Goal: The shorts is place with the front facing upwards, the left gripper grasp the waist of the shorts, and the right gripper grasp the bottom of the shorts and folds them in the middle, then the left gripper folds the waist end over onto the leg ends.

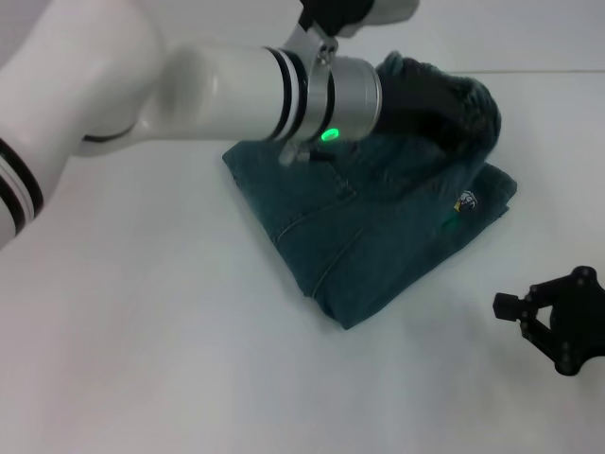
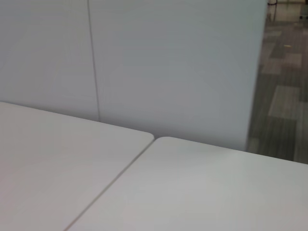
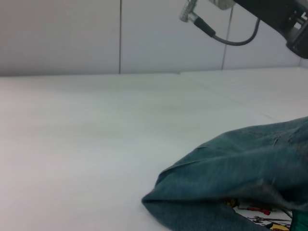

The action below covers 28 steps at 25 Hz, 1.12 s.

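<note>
The blue-green denim shorts (image 1: 378,227) lie folded on the white table (image 1: 142,331) in the head view. My left gripper (image 1: 430,104) reaches across from the left, shut on the waist of the shorts (image 1: 482,104), whose puckered band is raised and bunched around the black claw above the far right end. Just below it a small colourful print (image 1: 465,200) shows near the leg ends (image 1: 503,194). My right gripper (image 1: 515,317) stands shut near the front right, off the cloth. The right wrist view shows a corner of the shorts (image 3: 240,168) close up, print peeking from underneath.
The left arm's white forearm (image 1: 189,85) crosses above the table's back left. A seam between two table tops (image 2: 115,178) and a pale wall panel (image 2: 168,62) fill the left wrist view. A cable on the left arm (image 3: 226,39) hangs overhead in the right wrist view.
</note>
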Each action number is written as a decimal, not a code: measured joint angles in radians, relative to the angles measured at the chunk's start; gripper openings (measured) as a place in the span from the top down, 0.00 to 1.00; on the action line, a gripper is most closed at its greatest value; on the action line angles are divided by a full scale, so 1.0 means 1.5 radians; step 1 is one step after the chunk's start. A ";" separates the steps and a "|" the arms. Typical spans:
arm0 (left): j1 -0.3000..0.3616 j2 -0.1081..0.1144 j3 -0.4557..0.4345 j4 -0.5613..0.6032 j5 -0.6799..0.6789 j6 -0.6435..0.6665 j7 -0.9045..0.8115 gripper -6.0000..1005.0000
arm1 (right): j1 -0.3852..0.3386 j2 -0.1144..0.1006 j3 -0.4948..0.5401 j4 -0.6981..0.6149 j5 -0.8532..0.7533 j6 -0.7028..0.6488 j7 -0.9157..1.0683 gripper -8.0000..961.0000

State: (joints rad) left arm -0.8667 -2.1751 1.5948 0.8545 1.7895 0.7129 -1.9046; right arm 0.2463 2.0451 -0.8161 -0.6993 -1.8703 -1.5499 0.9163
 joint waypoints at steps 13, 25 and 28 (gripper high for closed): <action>0.100 0.000 -0.028 0.063 -0.010 0.085 0.070 0.61 | 0.040 0.013 0.005 -0.001 -0.036 0.011 0.019 0.98; 0.308 0.006 -0.390 0.028 -0.060 0.490 0.375 0.15 | 0.028 0.006 0.009 -0.027 -0.057 -0.046 0.056 0.97; 0.358 0.007 -0.499 -0.006 -0.024 0.592 0.448 0.10 | 0.017 0.007 0.011 -0.052 -0.059 -0.067 0.073 0.97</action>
State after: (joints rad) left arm -0.3292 -2.1644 0.8459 0.8451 1.7533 1.6007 -1.2333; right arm 0.2725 2.0562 -0.7993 -0.7777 -1.9590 -1.6497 1.0257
